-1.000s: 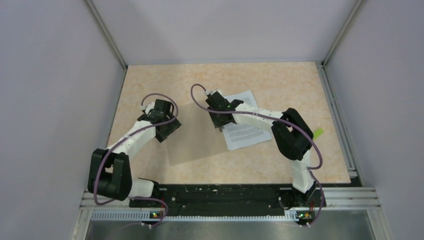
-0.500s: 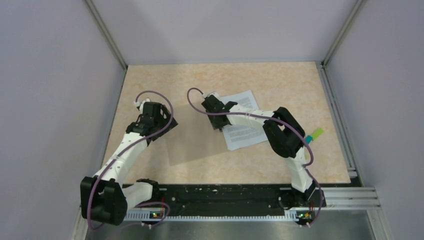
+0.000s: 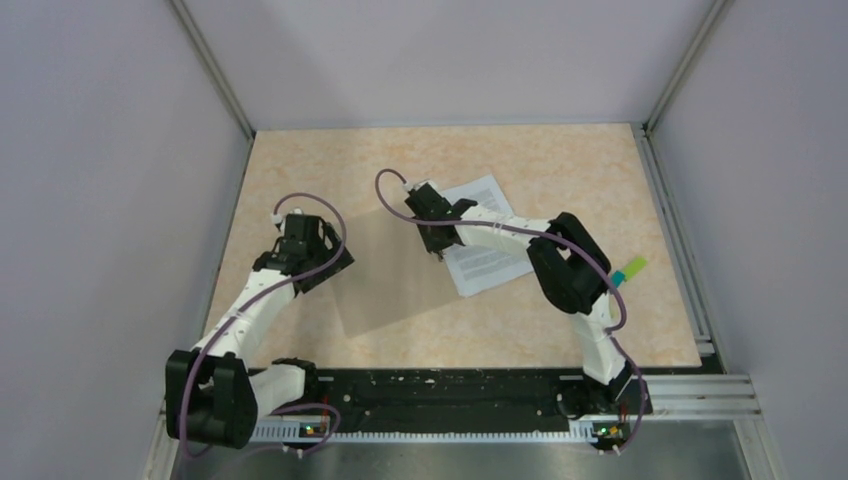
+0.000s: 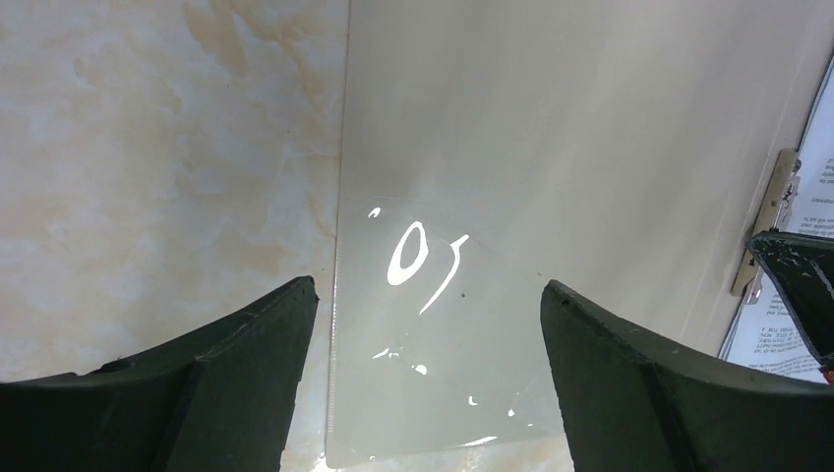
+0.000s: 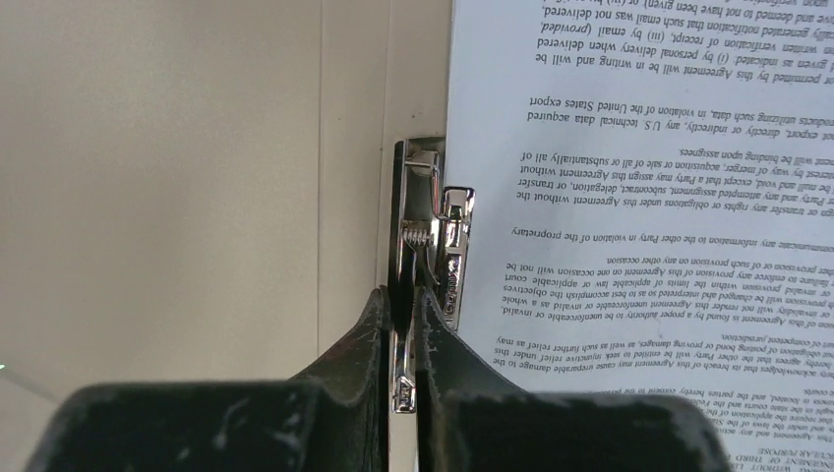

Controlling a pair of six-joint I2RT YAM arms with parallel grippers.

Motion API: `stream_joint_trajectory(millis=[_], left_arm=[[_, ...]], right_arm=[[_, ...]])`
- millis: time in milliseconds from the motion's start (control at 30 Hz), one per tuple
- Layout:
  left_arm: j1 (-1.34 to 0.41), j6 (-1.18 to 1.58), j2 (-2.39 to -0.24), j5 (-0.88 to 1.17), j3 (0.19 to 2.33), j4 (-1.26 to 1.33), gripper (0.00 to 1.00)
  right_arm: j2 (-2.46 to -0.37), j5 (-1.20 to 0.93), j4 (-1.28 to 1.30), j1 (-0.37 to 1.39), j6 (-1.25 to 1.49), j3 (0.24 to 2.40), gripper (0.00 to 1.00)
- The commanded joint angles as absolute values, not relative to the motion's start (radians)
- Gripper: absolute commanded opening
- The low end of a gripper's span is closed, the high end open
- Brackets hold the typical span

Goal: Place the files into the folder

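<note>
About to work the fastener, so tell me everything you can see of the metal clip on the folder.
The metal clip is a narrow, shiny silver spring fastener with a coil and a small lever, lying flat along the pale folder's edge. One side overlaps the printed sheet's edge. The right claw is shut on its near end, fingers pinching a thin upright tab.
</note>
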State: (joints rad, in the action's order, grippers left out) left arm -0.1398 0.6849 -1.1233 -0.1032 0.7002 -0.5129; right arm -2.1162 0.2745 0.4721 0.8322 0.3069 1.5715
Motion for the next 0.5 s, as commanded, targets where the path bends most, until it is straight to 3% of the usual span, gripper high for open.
stream_joint_trajectory(millis=[0, 467], left_arm=[[-0.114, 0.644, -1.15, -0.04, 0.703, -0.452, 0.89], [-0.04, 0.6, -1.184, 0.046, 0.738, -0.459, 0.9]], right_arm=[[-2.113, 0.079, 0.462, 0.762, 0.326, 1.529, 0.0], [-2.052, -0.27, 0.349, 0.623, 0.378, 1.425, 0.0]])
